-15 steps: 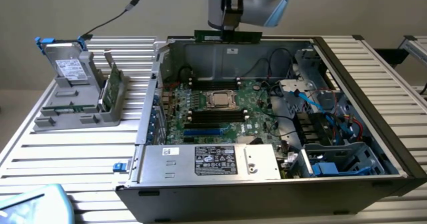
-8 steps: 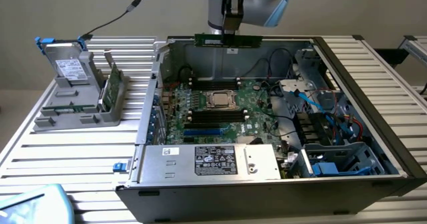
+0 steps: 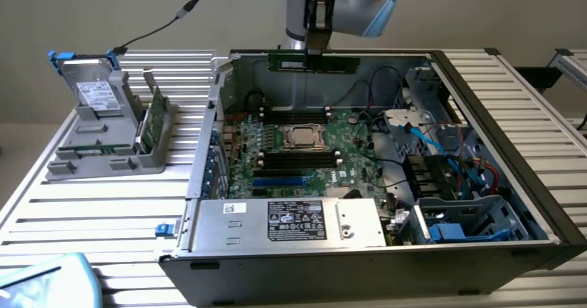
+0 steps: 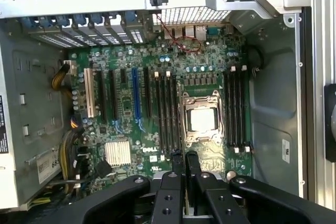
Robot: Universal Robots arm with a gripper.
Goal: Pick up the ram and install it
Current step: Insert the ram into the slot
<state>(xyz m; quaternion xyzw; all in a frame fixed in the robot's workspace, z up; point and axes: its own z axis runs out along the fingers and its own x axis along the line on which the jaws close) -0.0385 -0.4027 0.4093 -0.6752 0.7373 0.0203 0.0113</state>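
While my gripper (image 3: 315,58) pinches the ram (image 3: 341,64) near its middle, level and high over the open case (image 3: 367,280), I judge that any skew against the dark memory slots (image 4: 167,114) beside the processor (image 4: 200,119) could jam it on a latch or scrape the motherboard (image 4: 121,108).

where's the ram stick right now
In the exterior view the long thin green ram stick hangs level in the jaws of the gripper, over the far edge of the open black computer case.
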